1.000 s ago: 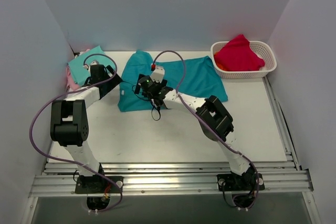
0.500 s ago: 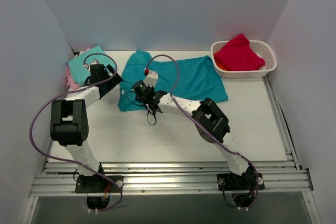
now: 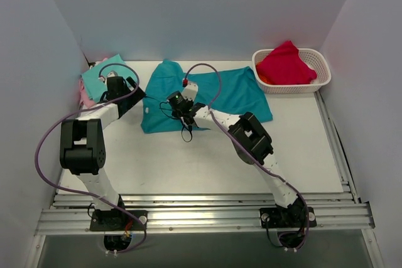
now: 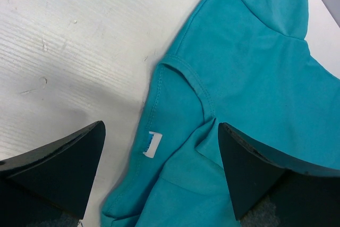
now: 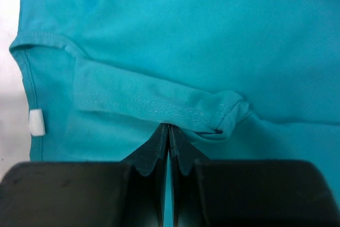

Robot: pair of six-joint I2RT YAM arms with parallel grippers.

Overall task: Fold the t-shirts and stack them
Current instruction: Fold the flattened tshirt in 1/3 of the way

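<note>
Appears to be at the sleeve fold of the teal shirt [image 3: 213,95], flat at far middle of worktop [image 3: 207,161]. Shows right gripper [image 5: 169,127] with jaws closed at sleeve hem, left gripper [image 4: 159,128] with jaws wide open over collar, empty. Calls next for drawing sleeve inward.

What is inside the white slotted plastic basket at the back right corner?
A crumpled red cloth garment fills the basket, heaped above its rim. An orange cloth beneath it shows at the left side.
</note>
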